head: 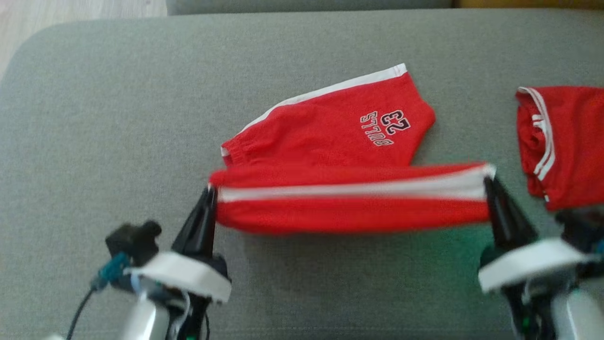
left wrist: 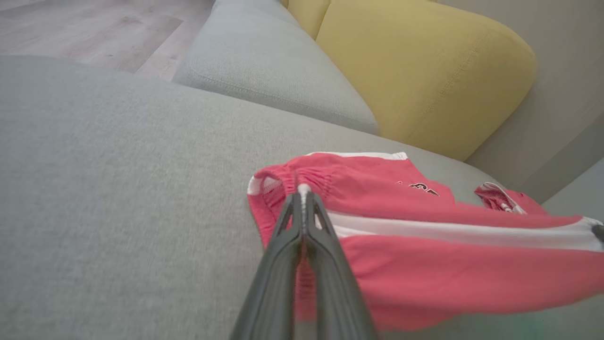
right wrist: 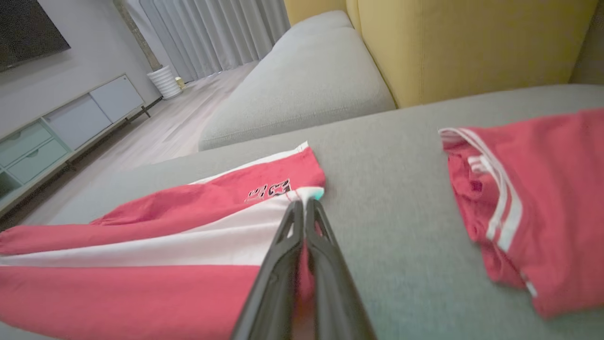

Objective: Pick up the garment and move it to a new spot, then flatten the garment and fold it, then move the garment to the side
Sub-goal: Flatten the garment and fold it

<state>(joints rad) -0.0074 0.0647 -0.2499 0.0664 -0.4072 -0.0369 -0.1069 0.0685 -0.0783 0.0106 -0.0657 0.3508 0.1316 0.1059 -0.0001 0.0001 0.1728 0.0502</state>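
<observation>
The garment [head: 330, 137] is a pair of red shorts with white side stripes and a "23 BULLS" print, lying on the grey sofa seat [head: 118, 118]. Its near leg is lifted and stretched taut between my two grippers. My left gripper [head: 211, 190] is shut on the waistband corner, seen close in the left wrist view [left wrist: 303, 190]. My right gripper [head: 487, 180] is shut on the hem corner by the white stripe, which the right wrist view [right wrist: 303, 202] confirms. The far leg of the garment [right wrist: 212, 200] rests flat on the seat.
A second red garment [head: 561, 141] with white stripes lies folded at the right of the seat, and it shows in the right wrist view [right wrist: 533, 203]. Behind stand a yellow backrest cushion [left wrist: 424, 71] and another grey cushion [right wrist: 306, 89]. Wooden floor lies beyond the seat's left edge.
</observation>
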